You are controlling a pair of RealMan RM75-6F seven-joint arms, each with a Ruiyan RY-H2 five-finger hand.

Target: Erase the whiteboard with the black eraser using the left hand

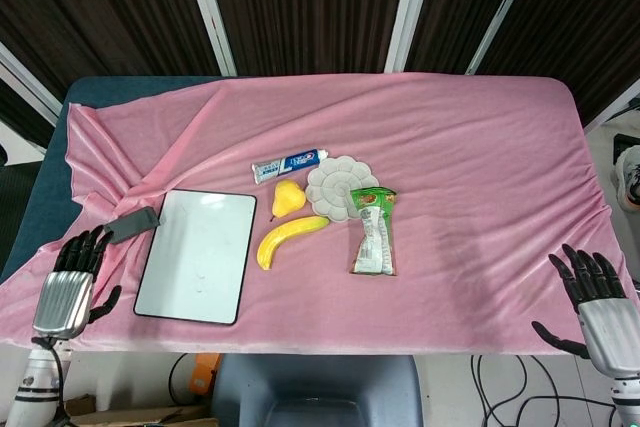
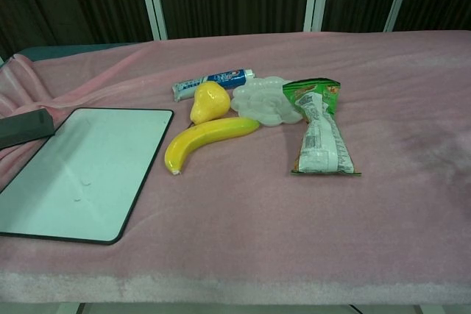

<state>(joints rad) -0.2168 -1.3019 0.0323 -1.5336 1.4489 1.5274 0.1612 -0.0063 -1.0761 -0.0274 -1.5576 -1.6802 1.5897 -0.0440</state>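
Note:
The whiteboard lies flat on the pink cloth at the left, with faint marks near its middle. The black eraser rests on the cloth just off the board's upper left corner, with nothing touching it. My left hand hangs open below and left of the eraser, near the table's front left edge, fingers spread. Off the front right corner, my right hand is open too. Neither hand shows in the chest view.
A toothpaste tube, a pear, a banana, a white flower-shaped palette and a green snack packet sit right of the board. The pink cloth is wrinkled at the left.

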